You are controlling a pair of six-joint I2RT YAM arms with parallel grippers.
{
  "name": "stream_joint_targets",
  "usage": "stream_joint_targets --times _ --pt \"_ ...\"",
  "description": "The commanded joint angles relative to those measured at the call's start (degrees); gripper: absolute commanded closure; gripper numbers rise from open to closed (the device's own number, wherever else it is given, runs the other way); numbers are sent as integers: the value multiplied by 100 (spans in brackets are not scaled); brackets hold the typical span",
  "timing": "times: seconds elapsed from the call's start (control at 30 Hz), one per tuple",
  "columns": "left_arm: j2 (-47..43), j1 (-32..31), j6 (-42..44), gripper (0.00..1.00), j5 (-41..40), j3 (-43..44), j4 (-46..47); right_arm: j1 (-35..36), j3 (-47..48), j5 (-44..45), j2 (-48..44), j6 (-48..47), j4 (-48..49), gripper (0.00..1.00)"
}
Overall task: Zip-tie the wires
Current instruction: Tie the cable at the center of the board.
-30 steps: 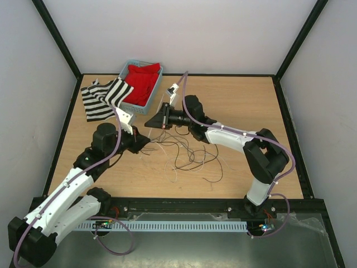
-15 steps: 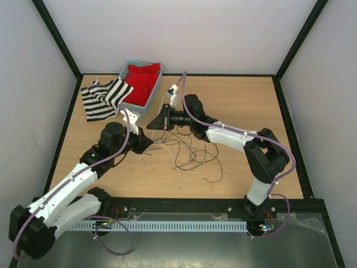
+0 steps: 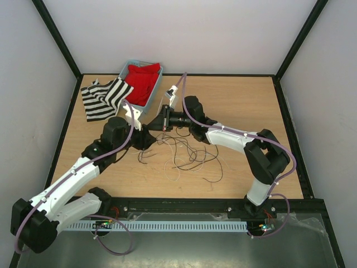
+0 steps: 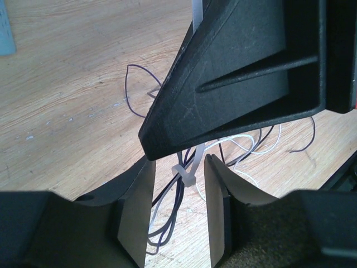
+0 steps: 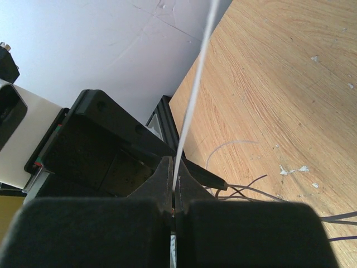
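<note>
Top external view: both arms reached over the light wooden table (image 3: 240, 100) and met left of its centre.
Left gripper (image 4: 178, 162): the jaws stood apart. One black finger (image 4: 136, 212) lay on each side of the tie's locking head, with a visible gap on both sides.
Right gripper (image 5: 174, 170): the jaws were pressed together on the strap of the thin white plastic zip tie (image 5: 192, 95). The strap ran straight up and away from the fingertips. In the right wrist view, the black body of the left gripper showed just behind them.
Locking head: in the left wrist view, the small pale locking head (image 4: 187, 174) sat on the bundle. It lay between the fingers of the left gripper and just below the black body of the right gripper.
Wires: the thin black and pale whitish wires (image 3: 187, 153) were gathered into one bundle at the locking head. Below the head the strands ran close together. Beyond it they spread in loose loops on the table, just right of the left gripper and in front of the right gripper.
Basket: a pale blue plastic basket (image 3: 142, 62) stood at the far left of the table and held a red cloth (image 3: 142, 81).
Striped cloth: a black-and-white striped cloth (image 3: 103, 97) lay on the table, touching the left side of the basket.
</note>
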Motion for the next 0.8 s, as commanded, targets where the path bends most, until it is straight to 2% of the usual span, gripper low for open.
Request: stream_joint_targets --times 0.0,0.2,0.37,0.67,0.77 --pt "-47 -4 77 57 -7 202 175 40 27 -15 -227 34 270 100" --pt "-139 -2 122 57 6 197 268 46 22 -3 -232 46 269 100" --pt "-88 -5 136 67 68 142 370 41 72 -28 -241 44 271 100" --pt "-198 -6 169 66 140 153 639 46 64 -52 -232 49 271 100" --pt "-142 -6 162 70 203 150 653 42 85 -48 -232 64 271 100"
